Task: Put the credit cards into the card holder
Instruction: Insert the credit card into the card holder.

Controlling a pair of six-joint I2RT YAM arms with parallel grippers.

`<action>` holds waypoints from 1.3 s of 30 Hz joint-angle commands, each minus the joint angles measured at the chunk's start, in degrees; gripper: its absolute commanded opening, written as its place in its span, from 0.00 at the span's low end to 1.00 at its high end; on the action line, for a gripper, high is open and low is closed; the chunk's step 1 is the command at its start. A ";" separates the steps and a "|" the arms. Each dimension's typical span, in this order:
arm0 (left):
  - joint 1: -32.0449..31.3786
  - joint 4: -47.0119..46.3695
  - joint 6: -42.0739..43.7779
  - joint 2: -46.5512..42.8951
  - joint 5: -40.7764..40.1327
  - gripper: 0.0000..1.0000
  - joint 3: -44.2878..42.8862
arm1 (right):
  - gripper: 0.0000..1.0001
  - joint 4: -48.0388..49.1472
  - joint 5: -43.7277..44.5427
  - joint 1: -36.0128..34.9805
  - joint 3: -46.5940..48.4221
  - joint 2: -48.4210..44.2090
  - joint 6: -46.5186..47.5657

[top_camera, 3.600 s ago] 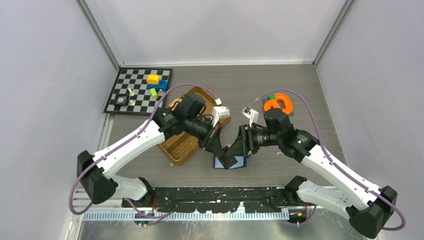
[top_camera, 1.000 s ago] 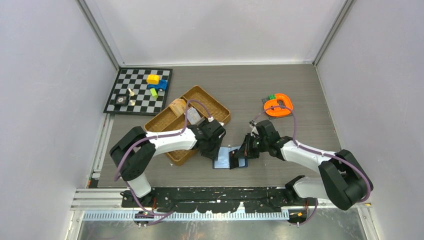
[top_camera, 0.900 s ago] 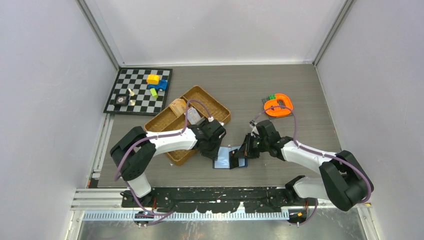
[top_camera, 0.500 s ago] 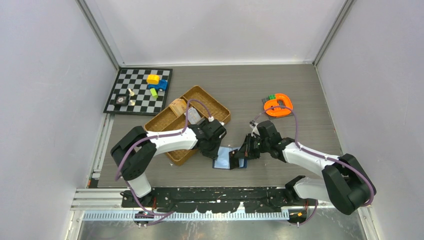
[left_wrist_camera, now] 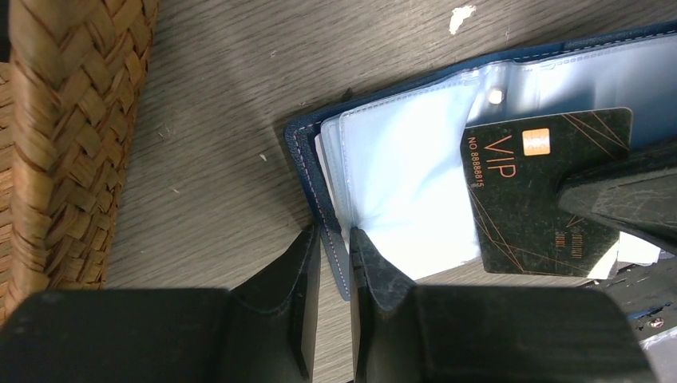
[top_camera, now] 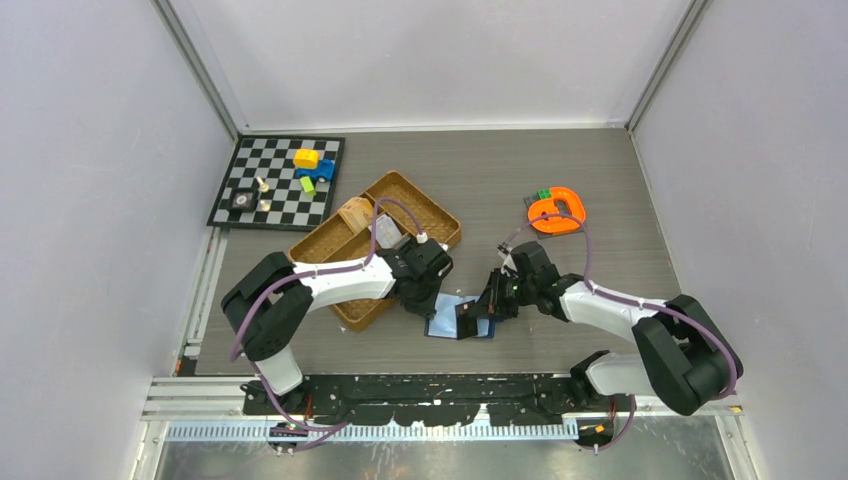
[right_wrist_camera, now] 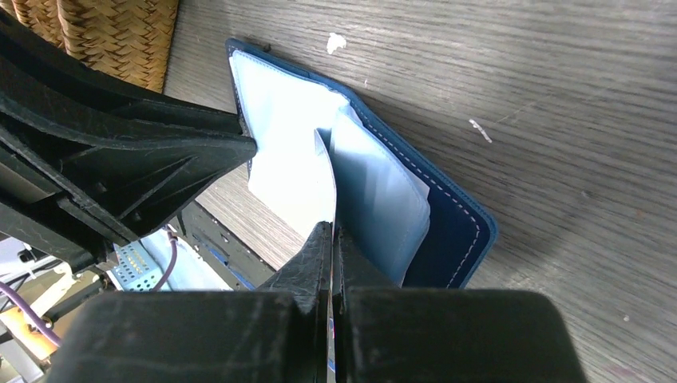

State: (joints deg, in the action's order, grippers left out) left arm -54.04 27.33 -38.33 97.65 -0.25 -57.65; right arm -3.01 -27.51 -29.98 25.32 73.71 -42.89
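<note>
The card holder [top_camera: 446,322] lies open on the table, navy outside [right_wrist_camera: 457,231] with pale blue sleeves [left_wrist_camera: 399,175] inside. My left gripper [left_wrist_camera: 335,239] is shut on the card holder's left cover edge, one finger outside the cover and one on the sleeves; from above it [top_camera: 432,300] sits at the holder's left side. My right gripper [right_wrist_camera: 331,235] is shut on a dark credit card [left_wrist_camera: 543,191] marked VIP, which stands edge-on in the right wrist view. The card's far end rests among the sleeves. The right fingers [left_wrist_camera: 623,199] hold the card's right side.
A woven brown tray [top_camera: 400,182] stands just left of the holder, its wall [left_wrist_camera: 72,136] close beside my left fingers. A chessboard [top_camera: 240,175] with toy blocks [top_camera: 308,160] lies at the back left. An orange ring-shaped object [top_camera: 557,210] sits at the back right.
Both arms have come down from a raised pose to the holder. Over the last second my left jaws narrowed onto the cover edge, and the right gripper edged the card slightly left.
</note>
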 commanded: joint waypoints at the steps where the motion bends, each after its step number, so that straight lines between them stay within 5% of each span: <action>1: -0.28 2.83 1.15 2.79 -4.07 0.19 1.53 | 0.01 1.86 3.41 0.12 -0.85 1.62 -0.85; 13: -0.28 3.16 0.88 2.73 -4.73 0.17 1.73 | 0.01 -0.38 4.63 0.09 -2.05 0.21 -1.77; 39: -0.28 -3.03 -1.84 0.15 2.12 0.17 5.07 | 0.03 11.66 7.89 -0.60 -5.97 5.51 -4.05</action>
State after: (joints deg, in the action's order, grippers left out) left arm -53.87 25.34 -38.87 96.53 0.30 -55.92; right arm 10.31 -25.02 -29.89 20.93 77.08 -47.57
